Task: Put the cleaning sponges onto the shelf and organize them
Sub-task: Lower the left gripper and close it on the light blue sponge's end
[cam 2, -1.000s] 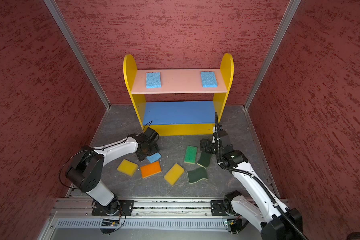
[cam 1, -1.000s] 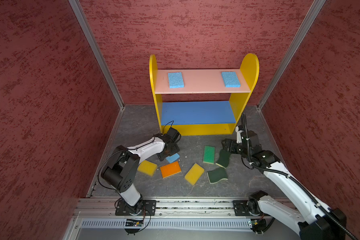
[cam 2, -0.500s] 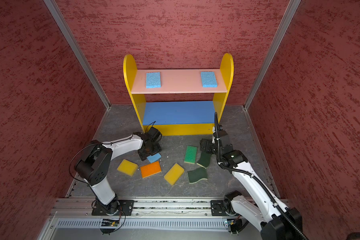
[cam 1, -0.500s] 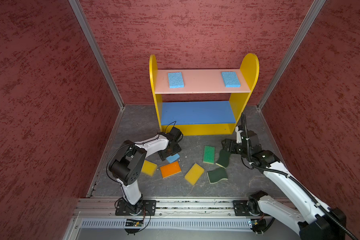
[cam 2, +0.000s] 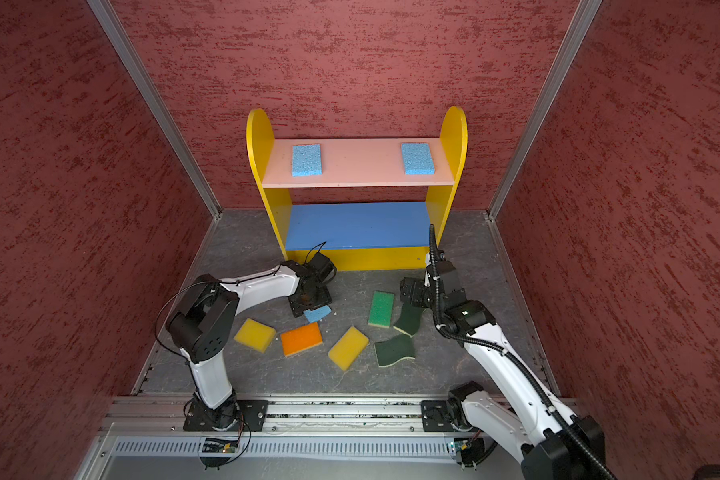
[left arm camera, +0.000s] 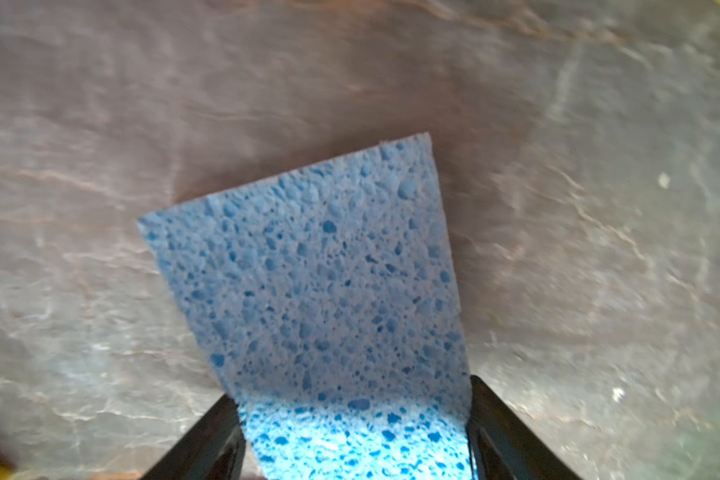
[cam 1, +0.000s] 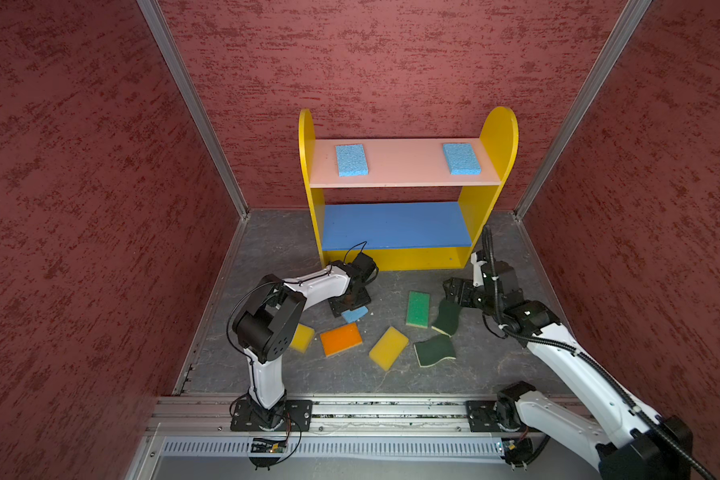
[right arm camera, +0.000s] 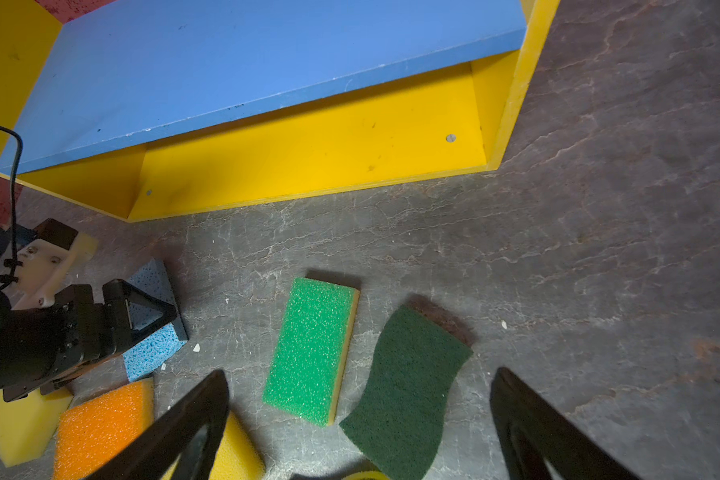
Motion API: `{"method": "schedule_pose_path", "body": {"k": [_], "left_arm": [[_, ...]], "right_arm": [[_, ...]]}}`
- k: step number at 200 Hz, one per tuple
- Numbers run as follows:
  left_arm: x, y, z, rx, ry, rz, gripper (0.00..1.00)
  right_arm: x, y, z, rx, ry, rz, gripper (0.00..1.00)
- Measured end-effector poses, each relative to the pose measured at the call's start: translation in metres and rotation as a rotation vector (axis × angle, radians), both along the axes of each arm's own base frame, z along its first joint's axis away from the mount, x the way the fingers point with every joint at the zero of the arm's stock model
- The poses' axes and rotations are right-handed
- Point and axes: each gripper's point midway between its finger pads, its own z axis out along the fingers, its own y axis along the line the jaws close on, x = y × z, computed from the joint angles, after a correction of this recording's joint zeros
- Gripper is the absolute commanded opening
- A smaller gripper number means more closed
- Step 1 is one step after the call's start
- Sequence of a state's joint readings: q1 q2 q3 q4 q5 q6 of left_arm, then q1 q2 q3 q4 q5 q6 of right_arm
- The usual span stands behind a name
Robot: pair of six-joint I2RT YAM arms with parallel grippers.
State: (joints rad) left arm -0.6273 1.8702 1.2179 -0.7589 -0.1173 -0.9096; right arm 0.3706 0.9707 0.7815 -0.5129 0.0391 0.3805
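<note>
- Only the left wrist view shows the grip closely: the left hand [left arm camera: 352,392] has a finger flush against each long side of the blue sponge [left arm camera: 321,282], which it holds tilted off the worktop [left arm camera: 578,249].
- In both top views that hand covers most of this sponge.
- The right wrist view shows the right hand [right arm camera: 360,374] spread wide and holding nothing, over a dark sponge [right arm camera: 408,386] beside the green sponge [right arm camera: 312,353].
- Only the top views show the whole shelf [cam 1: 491,137]. On its pink board [cam 1: 404,166] lie a left-end sponge [cam 1: 351,160] and a right-end sponge [cam 1: 461,158].
- They also show the orange sponge [cam 1: 341,338], the yellow sponges [cam 1: 388,347] and a second dark sponge [cam 1: 435,350] whole on the worktop.
</note>
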Motion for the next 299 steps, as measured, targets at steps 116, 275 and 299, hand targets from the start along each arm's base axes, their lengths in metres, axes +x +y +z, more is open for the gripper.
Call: {"method": "schedule_pose_path", "body": {"k": [116, 275, 299], "left_arm": [[0.010, -0.045, -0.001, 0.077, -0.042, -0.507, 0.77], [-0.007, -0.078, 0.000, 0.123, -0.099, -0.936, 0.91], [-0.014, -0.072, 0.002, 0.118, -0.106, -0.935, 0.92]], "right_arm": [[-0.005, -0.010, 0.007, -0.019, -0.021, -0.038, 0.99], [-0.014, -0.017, 0.008, -0.013, -0.009, -0.066, 0.99], [-0.015, -0.017, 0.009, -0.012, -0.011, -0.067, 0.99]]}}
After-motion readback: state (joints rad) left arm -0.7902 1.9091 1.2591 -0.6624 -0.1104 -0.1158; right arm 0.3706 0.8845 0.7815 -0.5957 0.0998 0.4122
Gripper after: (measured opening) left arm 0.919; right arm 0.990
